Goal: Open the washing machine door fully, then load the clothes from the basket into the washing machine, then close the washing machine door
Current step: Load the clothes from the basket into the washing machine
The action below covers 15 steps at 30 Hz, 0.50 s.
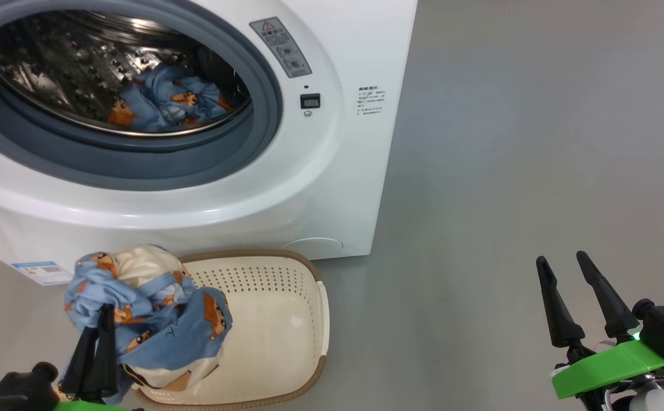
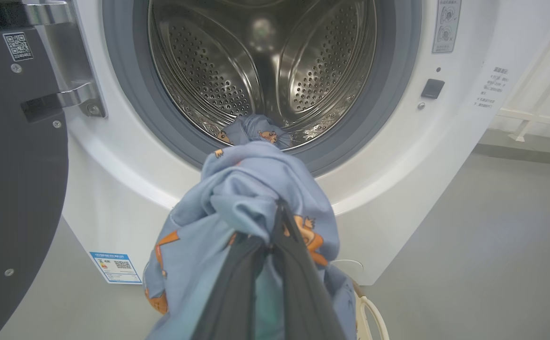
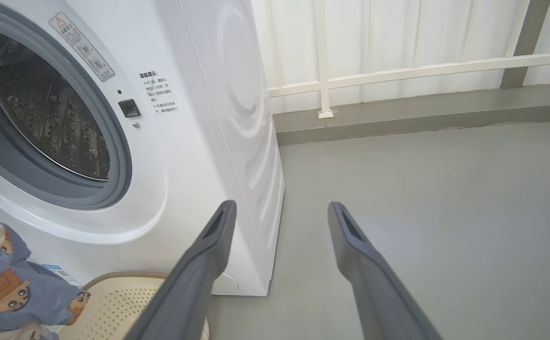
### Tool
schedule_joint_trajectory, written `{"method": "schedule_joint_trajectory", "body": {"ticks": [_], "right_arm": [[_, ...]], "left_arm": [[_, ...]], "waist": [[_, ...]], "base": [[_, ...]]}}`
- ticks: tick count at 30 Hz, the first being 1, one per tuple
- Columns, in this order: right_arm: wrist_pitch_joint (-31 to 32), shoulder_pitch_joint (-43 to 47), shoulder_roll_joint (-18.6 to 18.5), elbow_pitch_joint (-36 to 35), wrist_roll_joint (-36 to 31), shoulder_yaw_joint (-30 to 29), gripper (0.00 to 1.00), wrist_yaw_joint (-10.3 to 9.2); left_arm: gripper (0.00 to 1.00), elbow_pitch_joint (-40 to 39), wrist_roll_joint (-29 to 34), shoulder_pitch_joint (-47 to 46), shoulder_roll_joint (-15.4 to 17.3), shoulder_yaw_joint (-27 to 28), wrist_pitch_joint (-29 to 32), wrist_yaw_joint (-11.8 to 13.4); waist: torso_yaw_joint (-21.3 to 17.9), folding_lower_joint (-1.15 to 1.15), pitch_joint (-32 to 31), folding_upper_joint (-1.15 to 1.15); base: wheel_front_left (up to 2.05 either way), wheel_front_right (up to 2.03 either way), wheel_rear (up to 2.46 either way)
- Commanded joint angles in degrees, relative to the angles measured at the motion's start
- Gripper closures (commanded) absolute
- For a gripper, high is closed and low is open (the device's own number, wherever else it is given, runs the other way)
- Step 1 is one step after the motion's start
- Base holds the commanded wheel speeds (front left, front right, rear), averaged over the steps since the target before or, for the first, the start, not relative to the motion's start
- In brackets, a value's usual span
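Observation:
The washing machine (image 1: 309, 171) stands open, and one piece of the clothes (image 1: 166, 103) lies in its steel drum. The washing machine door (image 2: 15, 189) is swung out to the left, its dark inner side facing me. My left gripper (image 1: 104, 313) is shut on a bundle of light-blue printed clothes (image 1: 149, 308), lifted above the left end of the basket (image 1: 252, 254). In the left wrist view the bundle (image 2: 246, 189) hangs in front of the drum opening, pinched by the left gripper (image 2: 279, 205). My right gripper (image 1: 562, 258) is open and empty over the floor at the right.
Grey floor (image 1: 509, 171) spreads to the right of the machine. A white railing and a low kerb (image 3: 398, 113) run along the wall behind it. The basket (image 3: 124, 293) sits right against the machine's front, beside a blue label (image 1: 41, 271).

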Motion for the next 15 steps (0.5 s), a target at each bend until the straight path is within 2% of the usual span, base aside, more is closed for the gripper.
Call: {"method": "schedule_joint_trajectory", "body": {"ticks": [1, 15], "right_arm": [[-0.28, 0.48, -1.08, -1.56, 0.36, 0.99, 0.0, 0.09], [-0.28, -1.37, 0.24, -2.11, 0.02, 0.72, 0.0, 0.09]], "left_arm": [[1.0, -1.88, 0.48, -0.84, 0.53, 2.33, -0.6, -0.09], [1.0, -2.3, 0.26, -8.59, 0.53, 4.37, -0.6, -0.09]], "waist": [[-0.09, 0.0, 0.25, 0.0], [-1.62, 0.0, 4.34, 0.0]], "base": [[0.0, 0.0, 0.0], [0.0, 0.0, 0.0]]}}
